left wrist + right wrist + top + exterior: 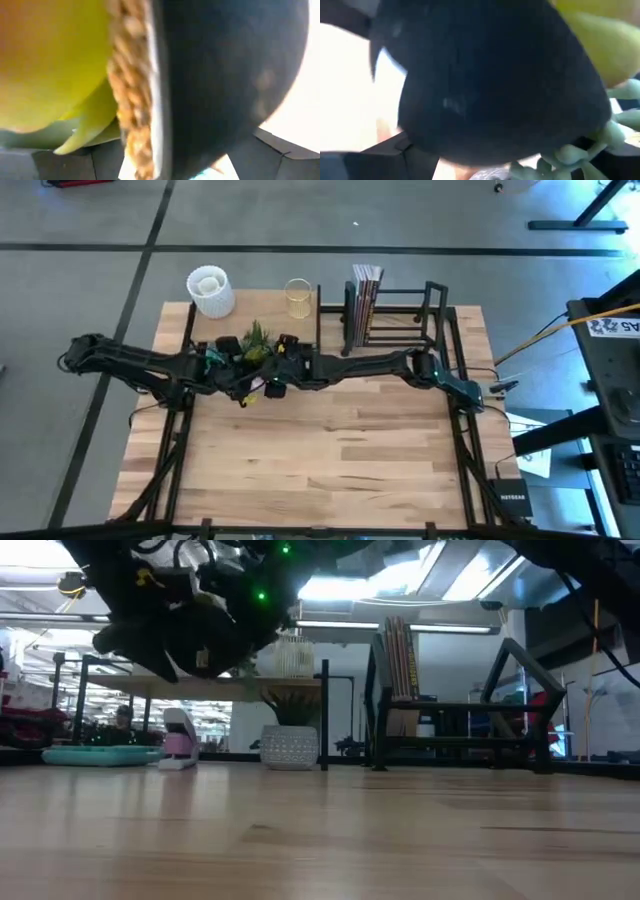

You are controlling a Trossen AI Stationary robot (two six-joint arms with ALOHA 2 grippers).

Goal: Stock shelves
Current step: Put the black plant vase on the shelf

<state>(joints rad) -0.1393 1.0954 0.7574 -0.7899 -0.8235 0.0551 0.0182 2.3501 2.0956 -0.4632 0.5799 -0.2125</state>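
So the two shelves sit along the far edge of the desk (pixel 330 460): the little wood-top shelf (pixel 250 305) on skinny black legs on the left half, and the black bar rack (pixel 400 315) right next to it, on the right. The rack has a few books (pixel 366 292) standing upright at its left end, spines facing forward. Both arms reach in toward the middle and meet just in front of the wood shelf, raised off the desk as the low view shows. The left pincer (pixel 240 375) and right pincer (pixel 283 365) are bunched around a small potted plant (pixel 257 345) with green leaves and a dark round pot. Both wrist cameras are filled by the pot and leaves, so I honestly can't tell whether either pincer is clenched on it or not. A white textured pot (pixel 210 290) sits at the shelf's left end. A clear glass (pixel 297 297) with something yellowish sits on the wood top near its right end, behind the plant and close to the arms.
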